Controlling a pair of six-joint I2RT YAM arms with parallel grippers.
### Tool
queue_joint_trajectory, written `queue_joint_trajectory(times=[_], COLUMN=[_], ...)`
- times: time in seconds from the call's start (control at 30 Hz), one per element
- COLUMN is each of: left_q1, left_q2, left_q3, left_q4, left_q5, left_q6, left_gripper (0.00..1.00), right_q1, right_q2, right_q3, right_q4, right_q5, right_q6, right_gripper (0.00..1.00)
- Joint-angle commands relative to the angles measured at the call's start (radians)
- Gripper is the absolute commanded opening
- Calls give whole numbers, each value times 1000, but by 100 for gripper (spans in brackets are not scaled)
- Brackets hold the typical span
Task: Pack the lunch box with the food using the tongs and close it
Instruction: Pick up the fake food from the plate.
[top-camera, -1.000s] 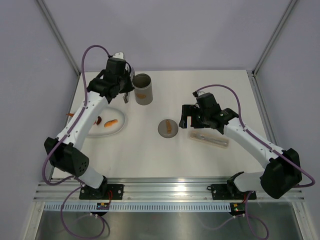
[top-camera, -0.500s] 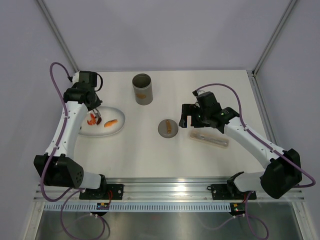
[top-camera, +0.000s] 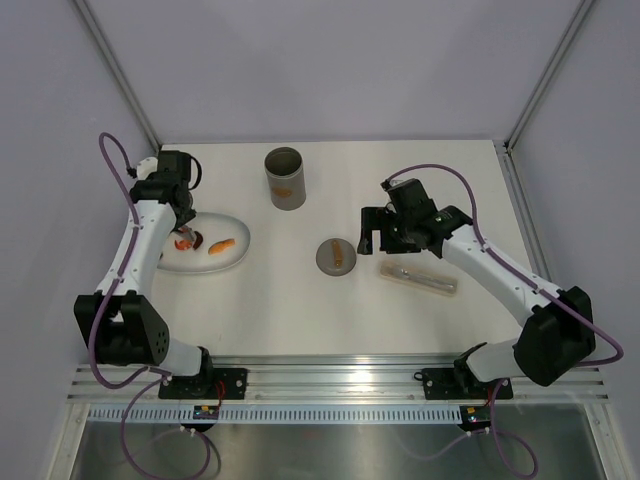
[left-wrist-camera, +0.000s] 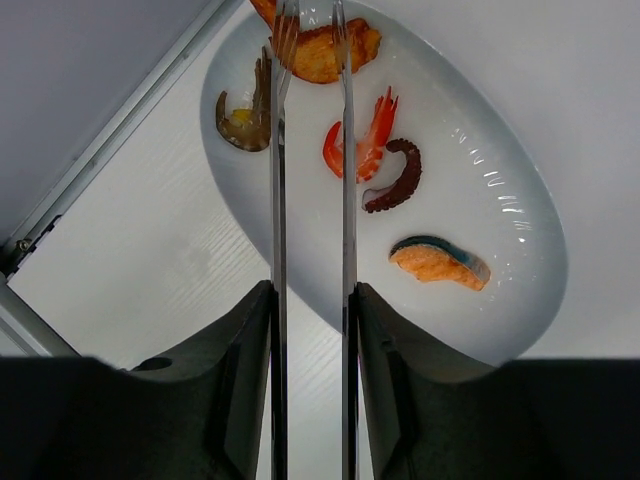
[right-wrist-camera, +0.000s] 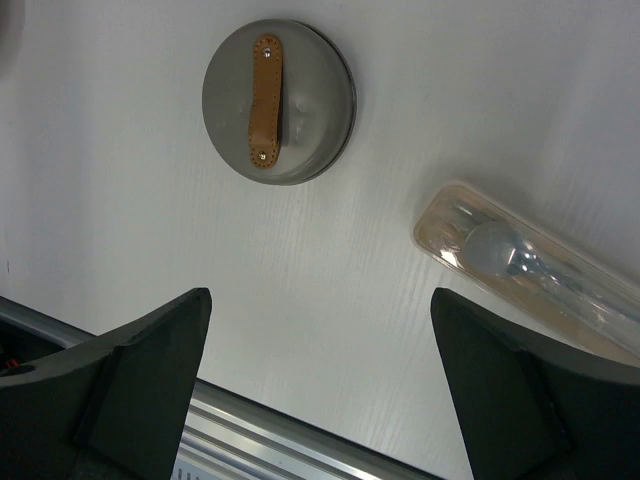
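At nine o'clock, the tongs (left-wrist-camera: 278, 200) are clamped in the left claw (left-wrist-camera: 310, 300), tips parted over food (left-wrist-camera: 330, 50) that could be flicked off the plate (left-wrist-camera: 500, 200); lunch box (top-camera: 285, 178) at twelve, right claw (right-wrist-camera: 320, 295) spread wide near lid (right-wrist-camera: 278, 100).

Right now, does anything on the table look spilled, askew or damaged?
Nothing clearly stands out. The lunch box stands upright, its lid lies flat on the table, and food lies on the white plate.
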Motion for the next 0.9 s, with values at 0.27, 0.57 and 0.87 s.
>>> queue_joint_trajectory(times=[0.27,0.57,0.87], left_q1=[58,58,56], left_q2=[22,55,119], left_q3=[-50,-58,10], left_q4=[137,157,92], left_q5=[128,141,85], left_q6=[26,62,121], left_gripper=[42,50,51], right_q1=[-1,1,5], right_q2=[64,90,101], right_q3=[160,194,199], right_q4=[-98,-123,-113], right_q5=[42,42,40], right_q6=[8,19,21], right_gripper=[99,99,99])
